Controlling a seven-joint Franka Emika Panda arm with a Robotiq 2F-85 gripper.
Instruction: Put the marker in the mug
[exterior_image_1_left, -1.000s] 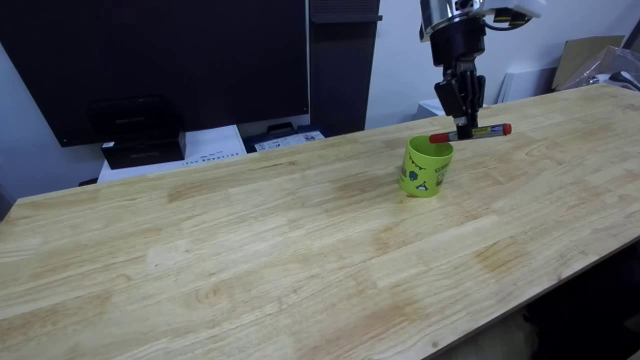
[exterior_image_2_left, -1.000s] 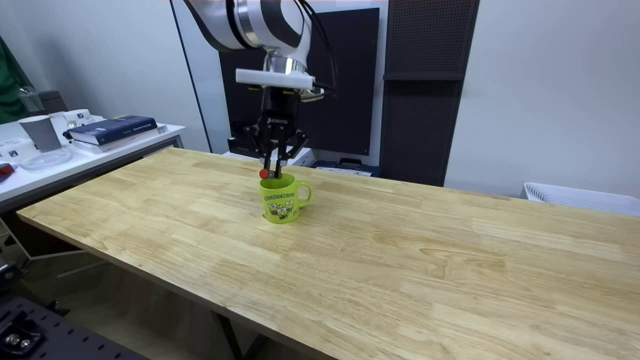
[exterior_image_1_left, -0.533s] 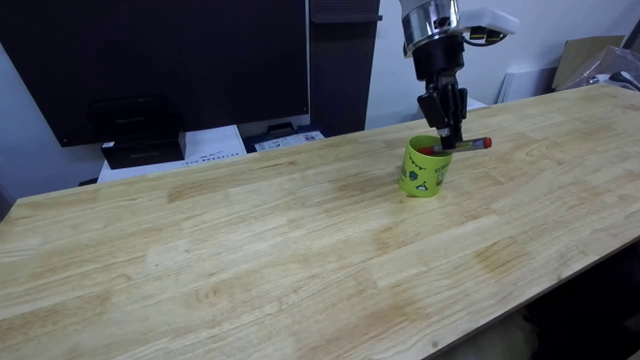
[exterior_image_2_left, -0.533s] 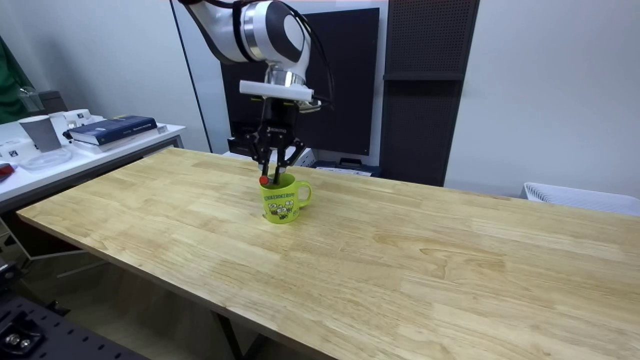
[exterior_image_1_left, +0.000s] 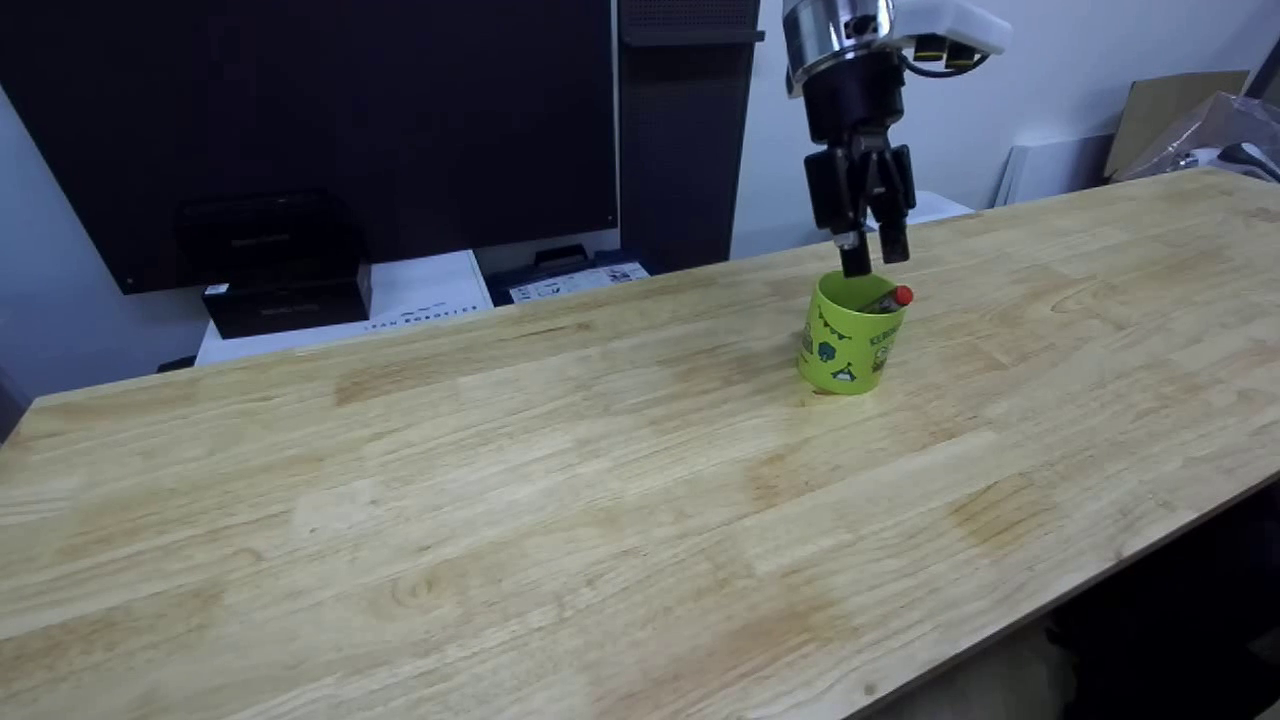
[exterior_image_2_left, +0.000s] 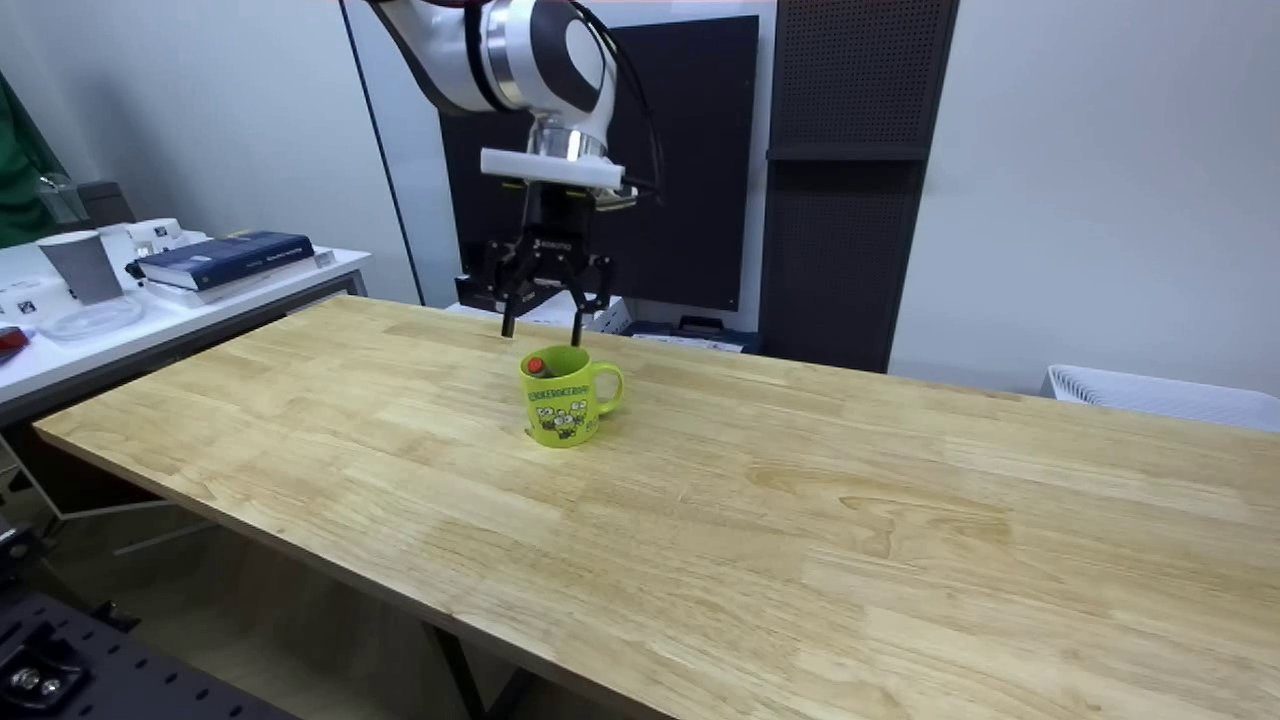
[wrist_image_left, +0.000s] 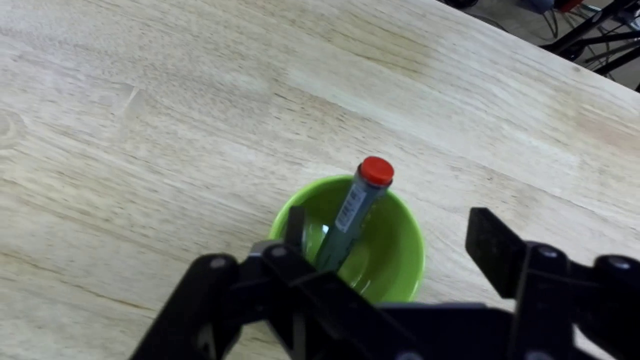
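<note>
Wood table (exterior_image_2_left: 720, 500); toward far edge, green mug (exterior_image_2_left: 561, 400) w/ marker (wrist_image_left: 353, 215) leaning inside, red end up. Gripper (exterior_image_2_left: 543, 332) spread wide, empty, just above. Release prob. done; next: lift clear.

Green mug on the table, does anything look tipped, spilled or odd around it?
Nothing stands out. The mug stands upright on the table, with no damage showing; the marker slants inside it, a red end up, below the open gripper.

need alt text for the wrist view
A marker leans inside a lime-green mug, red end up. The black tool, jaws apart and holding nothing, shows across the lower part of the picture; the wooden table lies beneath.
</note>
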